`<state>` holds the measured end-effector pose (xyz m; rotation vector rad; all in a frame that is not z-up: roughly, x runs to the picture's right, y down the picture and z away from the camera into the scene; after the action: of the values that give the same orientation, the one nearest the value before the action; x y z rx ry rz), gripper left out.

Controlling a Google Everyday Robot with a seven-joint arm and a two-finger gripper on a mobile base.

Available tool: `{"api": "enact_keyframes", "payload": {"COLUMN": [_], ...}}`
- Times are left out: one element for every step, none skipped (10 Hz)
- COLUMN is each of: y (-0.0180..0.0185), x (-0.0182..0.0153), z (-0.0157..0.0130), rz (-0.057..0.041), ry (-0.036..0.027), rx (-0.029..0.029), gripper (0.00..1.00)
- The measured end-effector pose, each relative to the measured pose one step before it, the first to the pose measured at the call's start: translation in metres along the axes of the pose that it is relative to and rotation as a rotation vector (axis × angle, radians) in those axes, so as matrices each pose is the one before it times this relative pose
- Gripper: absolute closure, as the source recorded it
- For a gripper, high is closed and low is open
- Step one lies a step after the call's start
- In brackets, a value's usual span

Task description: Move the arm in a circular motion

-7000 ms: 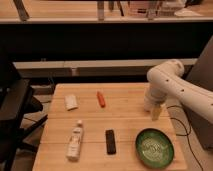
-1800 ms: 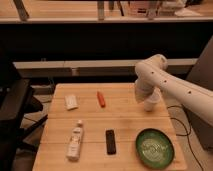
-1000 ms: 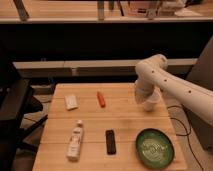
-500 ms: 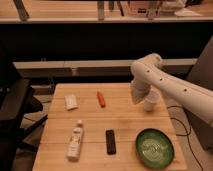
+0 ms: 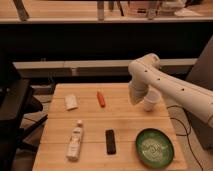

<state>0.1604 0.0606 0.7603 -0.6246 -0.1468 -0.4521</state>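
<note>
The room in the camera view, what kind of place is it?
Probably a robot lab: a wooden table laid with small items like a green bowl and a bottle, a long counter behind, and the arm, its pincer over the table beside a white cup.

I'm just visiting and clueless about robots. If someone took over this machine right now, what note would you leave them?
The hand is at the tip of the arm, pointing down above the table, just left of the white cup.
Done: the tip has swept leftward over the last seconds.
Left: finish the circle, probably minding the cup.
</note>
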Motion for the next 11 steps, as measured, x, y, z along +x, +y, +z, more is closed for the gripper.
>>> {"api": "enact_keyframes", "payload": {"y": [-0.00509,-0.00129,-0.00087,-0.00153,0.00053,0.00110,0.00150,0.00012,0.00048,0.00248,0.00426], "x": [-0.01188,-0.00621,-0.00363,-0.00261,-0.00251,-0.00162,-0.00322,-0.00485,0.00008,0.00109,0.00326], "z": [-0.00200,0.00006,-0.00008,-0.00074,-0.00149,0.00043,0.00011,-0.00056,0.00023,0.00076,-0.00057], "rz": [-0.01906,-0.00431,-0.00342,-0.00822,-0.00585,-0.00367,-0.00300,-0.00858,0.00010,-0.00047,-0.00387], "ry": [-0.00407,-0.00338,-0.00035,0.00549,0.00099,-0.00069,-0.00649,-0.00528,-0.00068,-0.00167,-0.00102], "rx": [-0.00140,-0.00266,-0.00173,-0.00132,-0.00423,-0.00312,-0.00414,-0.00212,-0.00120,-0.00238,-0.00334], "gripper": [0.97,0.97,0.97,0.97,0.97,0.97,0.97,0.97,0.97,0.97,0.97]}}
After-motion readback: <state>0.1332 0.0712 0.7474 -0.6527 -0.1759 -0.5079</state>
